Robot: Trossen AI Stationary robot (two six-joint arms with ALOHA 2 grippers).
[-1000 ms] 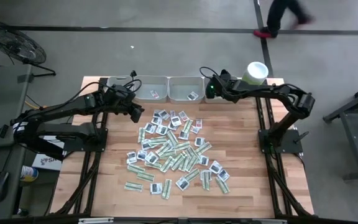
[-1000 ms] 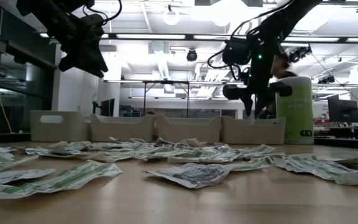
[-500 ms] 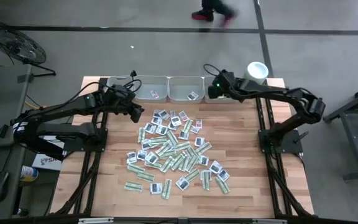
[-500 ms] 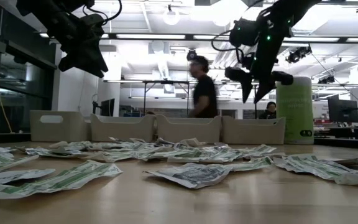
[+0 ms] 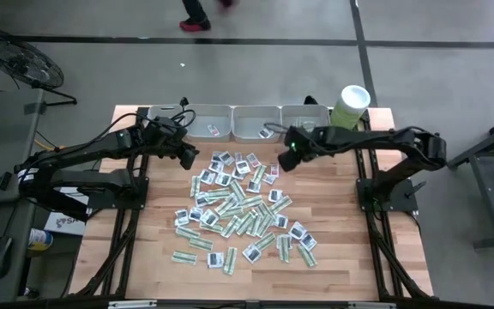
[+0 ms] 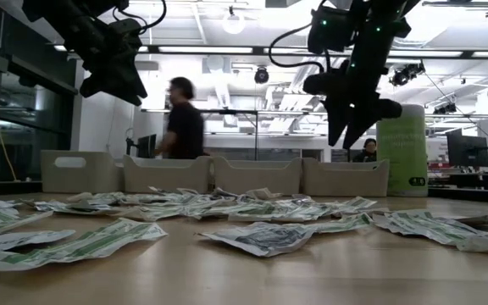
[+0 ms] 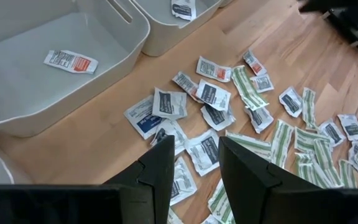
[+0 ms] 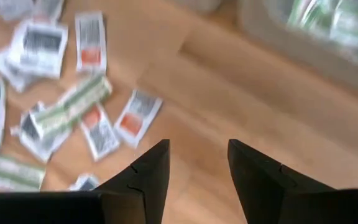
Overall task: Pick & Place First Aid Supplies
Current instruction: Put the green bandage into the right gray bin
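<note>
Wooden table, grey trays holding few sachets, both grippers released, empty.

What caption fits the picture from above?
Two robot arms over a wooden table: left claw and right claw, both open and empty, above scattered first aid sachets, near grey trays.

The sachets lie scattered over the middle of the counter. A row of trays stands at the counter's twelve o'clock edge. At the pile's one o'clock, beside the trays, stands the tub. Single sachets lie inside two trays.
</note>
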